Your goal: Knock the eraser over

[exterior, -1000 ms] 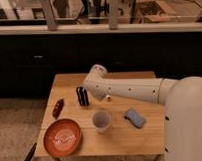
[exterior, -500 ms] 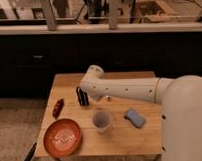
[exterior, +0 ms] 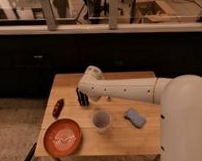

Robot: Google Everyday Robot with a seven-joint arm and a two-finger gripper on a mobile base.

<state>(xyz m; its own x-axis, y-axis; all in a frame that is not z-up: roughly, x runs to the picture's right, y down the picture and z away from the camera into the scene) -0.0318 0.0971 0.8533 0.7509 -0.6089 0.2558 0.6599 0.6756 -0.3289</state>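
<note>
One wooden tabletop (exterior: 117, 144) carries everything. One white arm (exterior: 130, 90) reaches across it from the right. One orange-red plate (exterior: 62, 137) lies at the front left, with one pale cup (exterior: 101, 121) beside it. One blue-grey pad (exterior: 135, 118) lies right of the cup, and one dark red piece (exterior: 58, 107) sits near the left edge. One claw (exterior: 83, 93) hangs under the arm's end, right at the one eraser (exterior: 82, 101), a dark upright block left of centre. The two merge, so the claw's state cannot be told. Since half a second ago the arm's end has moved slightly left, and the eraser stands as before.
</note>
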